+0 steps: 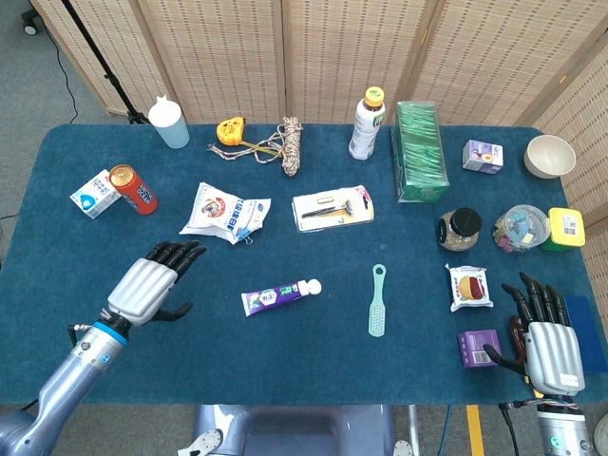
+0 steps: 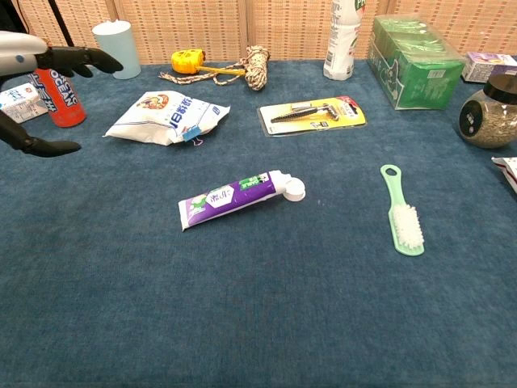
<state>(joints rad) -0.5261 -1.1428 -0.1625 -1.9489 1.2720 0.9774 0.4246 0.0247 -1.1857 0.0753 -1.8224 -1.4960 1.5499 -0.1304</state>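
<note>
My left hand hovers open above the blue table at the front left, fingers spread and pointing toward a white snack bag; it holds nothing. The chest view shows its fingers at the left edge, in front of a red can. A purple toothpaste tube lies to its right. My right hand is open at the front right, fingers extended, beside a small purple box and over a dark object I cannot make out. A biscuit packet lies just beyond it.
A green brush, a packaged razor, rope, a yellow tape measure, a white cup, a bottle, a green box, a jar, a bowl and a milk carton are spread across the table.
</note>
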